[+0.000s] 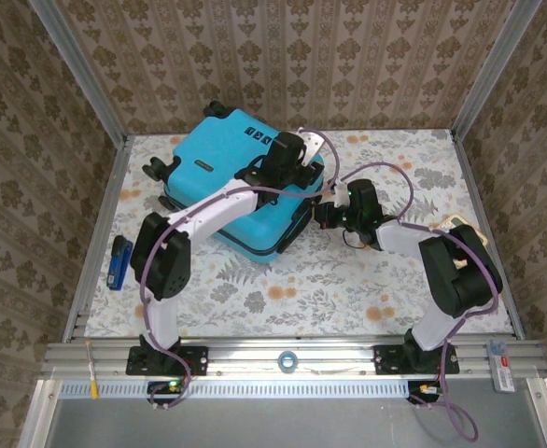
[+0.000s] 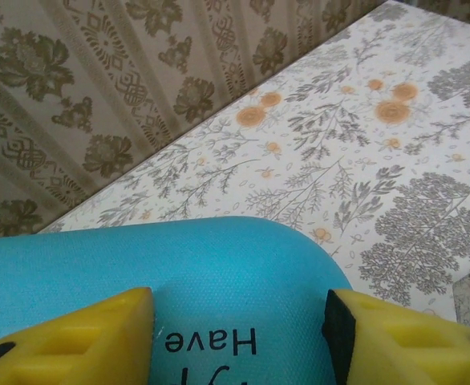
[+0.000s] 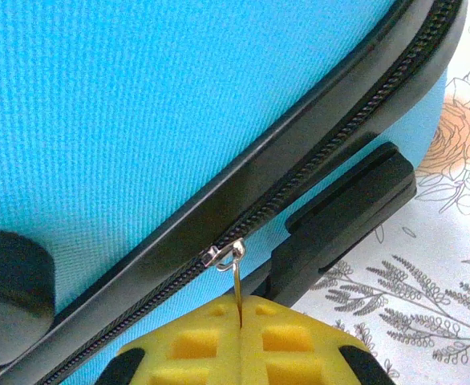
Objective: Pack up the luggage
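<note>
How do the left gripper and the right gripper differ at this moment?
The left gripper is open, holding nothing; the right gripper is shut on the zipper pull. The left gripper sits over the suitcase lid by the printed lettering; the right gripper is at its zippered side seam. Both have yellow fingers, and both are at the suitcase.
</note>
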`<state>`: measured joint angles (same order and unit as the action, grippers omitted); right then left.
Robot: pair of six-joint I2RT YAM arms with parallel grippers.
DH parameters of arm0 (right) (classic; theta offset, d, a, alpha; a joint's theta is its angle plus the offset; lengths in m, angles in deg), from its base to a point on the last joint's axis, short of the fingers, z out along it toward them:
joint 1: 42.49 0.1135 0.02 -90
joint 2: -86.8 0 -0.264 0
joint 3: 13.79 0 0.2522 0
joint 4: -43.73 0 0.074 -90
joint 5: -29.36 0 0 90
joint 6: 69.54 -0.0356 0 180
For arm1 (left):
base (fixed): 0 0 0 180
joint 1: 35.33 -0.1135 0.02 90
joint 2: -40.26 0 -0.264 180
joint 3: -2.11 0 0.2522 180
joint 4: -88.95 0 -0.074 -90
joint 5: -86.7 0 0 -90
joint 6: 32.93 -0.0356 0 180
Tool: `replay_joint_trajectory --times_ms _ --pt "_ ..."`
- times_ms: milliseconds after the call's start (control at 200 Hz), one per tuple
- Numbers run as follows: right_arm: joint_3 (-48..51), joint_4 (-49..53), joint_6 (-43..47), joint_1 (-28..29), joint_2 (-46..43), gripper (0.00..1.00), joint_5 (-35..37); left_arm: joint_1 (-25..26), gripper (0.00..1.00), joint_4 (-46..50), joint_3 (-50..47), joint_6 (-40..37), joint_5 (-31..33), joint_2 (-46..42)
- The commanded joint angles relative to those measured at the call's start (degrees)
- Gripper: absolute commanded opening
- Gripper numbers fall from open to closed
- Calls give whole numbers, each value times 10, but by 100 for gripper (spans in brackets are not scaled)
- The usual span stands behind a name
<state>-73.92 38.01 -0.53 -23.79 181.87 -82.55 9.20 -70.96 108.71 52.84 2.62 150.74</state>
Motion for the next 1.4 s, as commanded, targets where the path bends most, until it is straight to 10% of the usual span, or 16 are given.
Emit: replay_joint_trajectory --times_ms 0,435,885,1395 --pt "31 -4 13 11 -37 0 17 8 57 154 -82 -2 -84 7" --pt "125 -77 20 87 -94 0 80 -8 61 77 -298 -4 -146 -212" --pt "99 -61 37 85 -72 0 83 -260 80 105 -406 226 -86 -475" --pt "106 -48 46 86 -89 0 87 -391 79 62 -434 295 -205 -367"
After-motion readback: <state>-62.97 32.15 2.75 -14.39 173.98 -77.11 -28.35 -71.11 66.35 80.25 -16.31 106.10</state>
